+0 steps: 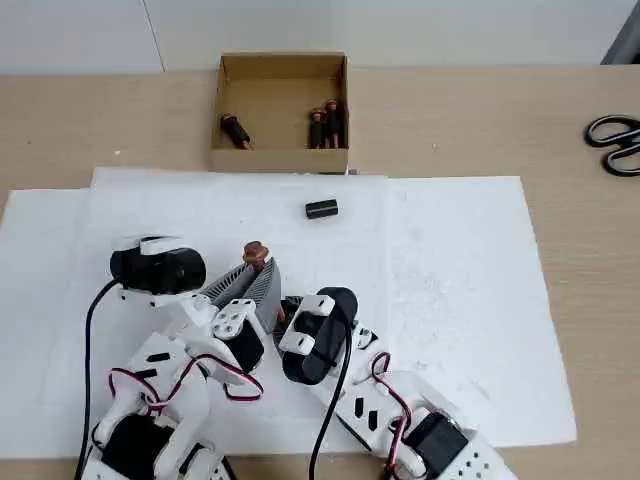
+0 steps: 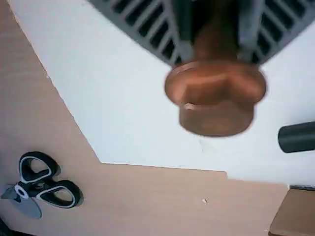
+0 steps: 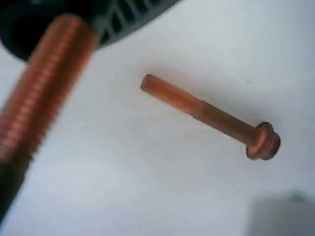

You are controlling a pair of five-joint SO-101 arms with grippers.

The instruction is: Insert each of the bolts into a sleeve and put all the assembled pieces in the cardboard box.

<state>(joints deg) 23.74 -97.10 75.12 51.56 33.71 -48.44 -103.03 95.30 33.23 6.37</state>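
Counter [image 1: 480, 120]: wood, white paper sheet [image 1: 450, 300] over it.
Left claw [image 1: 256, 272]: clamped on bolt [image 2: 215, 96], head jutting past its tips.
Right claw: opening not discernible.
Sleeve [image 1: 321, 209]: ahead of left claw, apart.
Cardboard box [image 1: 280, 158]: beyond sleeve, farther from claw.
Handling: bolt likely light, rigid, slick; grip shank, leaving threads free.

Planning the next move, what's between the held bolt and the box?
A black sleeve on the paper, slightly off to one side, in the high view.

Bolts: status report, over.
Left gripper shut on bolt. Second bolt and one sleeve loose on paper. Three pieces in cardboard box. Nothing blocking sleeve.
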